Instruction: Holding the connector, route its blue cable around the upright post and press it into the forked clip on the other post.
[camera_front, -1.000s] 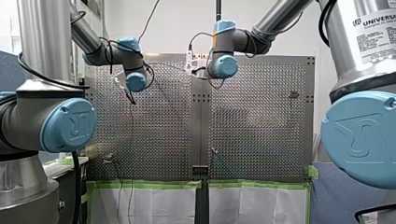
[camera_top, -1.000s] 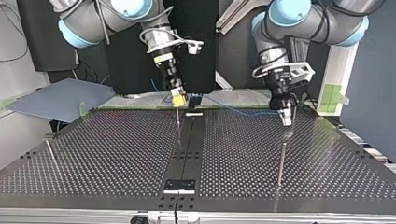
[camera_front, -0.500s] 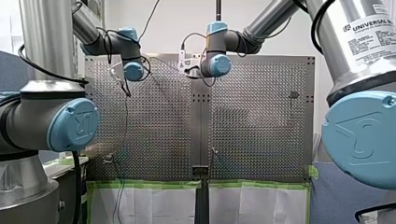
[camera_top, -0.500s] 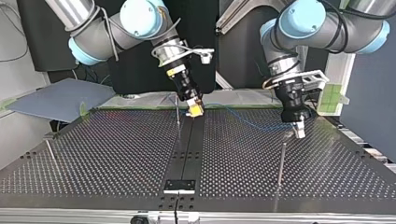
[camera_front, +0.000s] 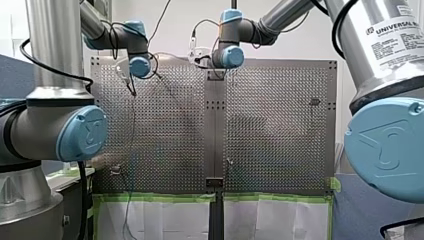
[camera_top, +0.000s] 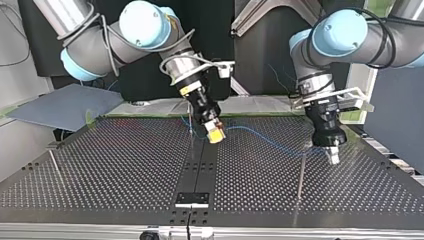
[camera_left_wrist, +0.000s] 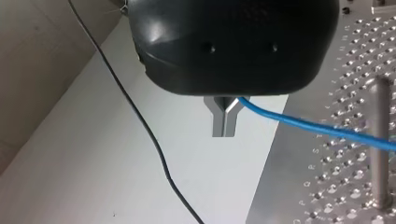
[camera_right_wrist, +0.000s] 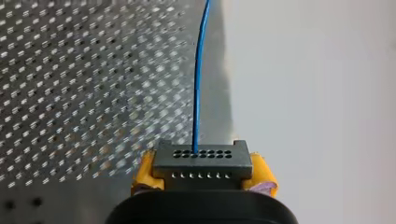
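In the top view my right gripper (camera_top: 215, 135), with yellow pads, is shut on the dark grey connector (camera_right_wrist: 201, 161), just right of a thin upright post (camera_top: 191, 131). The blue cable (camera_top: 265, 138) runs from the connector across the perforated table to my left gripper (camera_top: 332, 156). In the left wrist view the metal fingers (camera_left_wrist: 223, 122) are shut, with the blue cable (camera_left_wrist: 299, 122) coming out at their root. It passes in front of a steel post (camera_left_wrist: 381, 140). That post (camera_top: 301, 172) stands just left of my left gripper in the top view.
A third post with a small head (camera_top: 54, 161) stands at the top view's left. A black centre strip (camera_top: 200, 165) with a small bracket (camera_top: 192, 199) divides the table. A thin black wire (camera_left_wrist: 140, 121) hangs beside my left gripper.
Both arms have moved toward the top view's camera. My right gripper carried the connector from behind the thin post to its right. My left gripper came down close to the right post.
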